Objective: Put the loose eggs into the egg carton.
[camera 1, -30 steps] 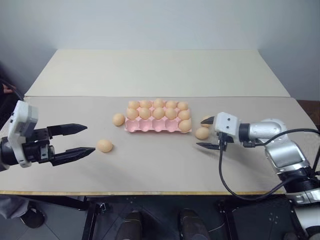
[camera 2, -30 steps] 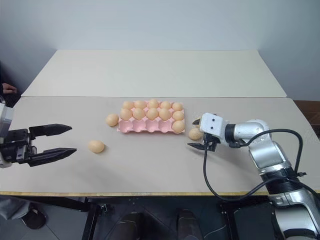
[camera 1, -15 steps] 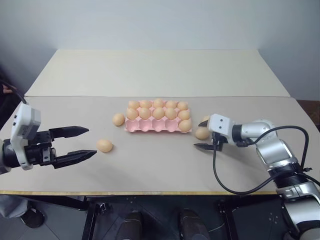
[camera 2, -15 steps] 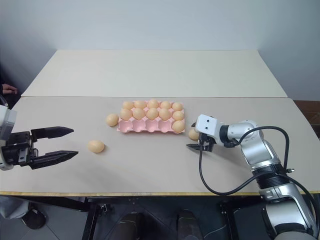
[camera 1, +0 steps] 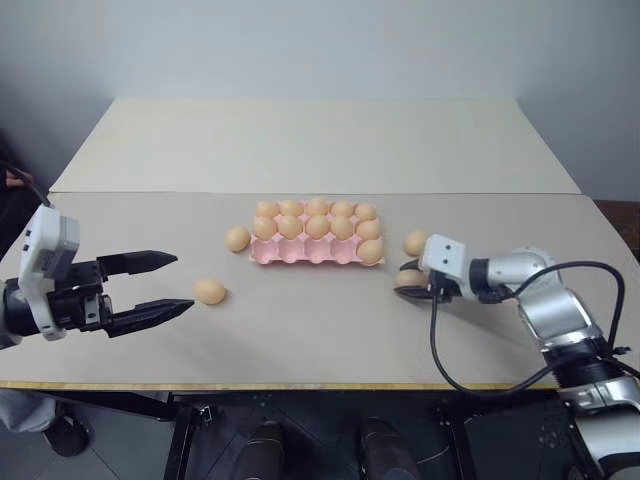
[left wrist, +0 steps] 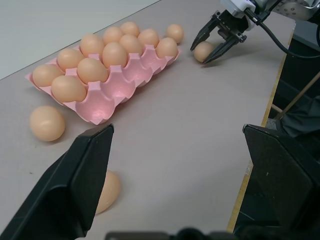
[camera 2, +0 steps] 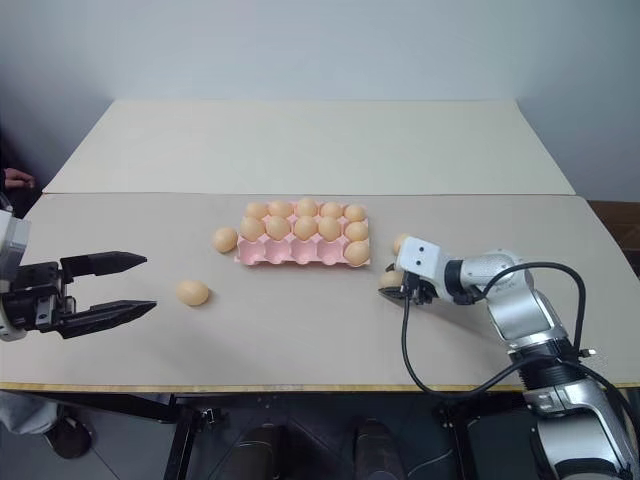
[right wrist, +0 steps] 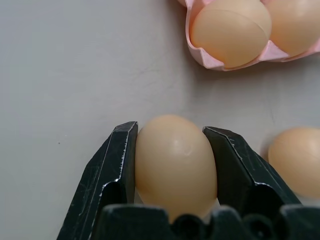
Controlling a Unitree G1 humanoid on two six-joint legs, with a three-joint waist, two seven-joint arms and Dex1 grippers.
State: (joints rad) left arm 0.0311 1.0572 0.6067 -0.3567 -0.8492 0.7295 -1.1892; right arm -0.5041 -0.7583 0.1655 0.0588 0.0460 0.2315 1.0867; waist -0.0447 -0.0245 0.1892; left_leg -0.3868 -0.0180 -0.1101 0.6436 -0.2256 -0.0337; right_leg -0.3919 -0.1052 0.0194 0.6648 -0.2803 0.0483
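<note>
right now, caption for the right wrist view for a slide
Right gripper closed on a loose egg on the table, beside the egg carton.

A bare robot test room or lab, not a home. Two plain tables (camera 1: pixel 310 150) stand pushed together against a blank grey wall (camera 1: pixel 300 45), carrying nothing but an egg carton (camera 1: pixel 316 249) and a few eggs (camera 1: pixel 210 291). Exposed black cable (camera 1: pixel 440 350) loops from the robot arm, and dark metal frame legs (camera 1: pixel 185 440) show under the near table edge.
</note>
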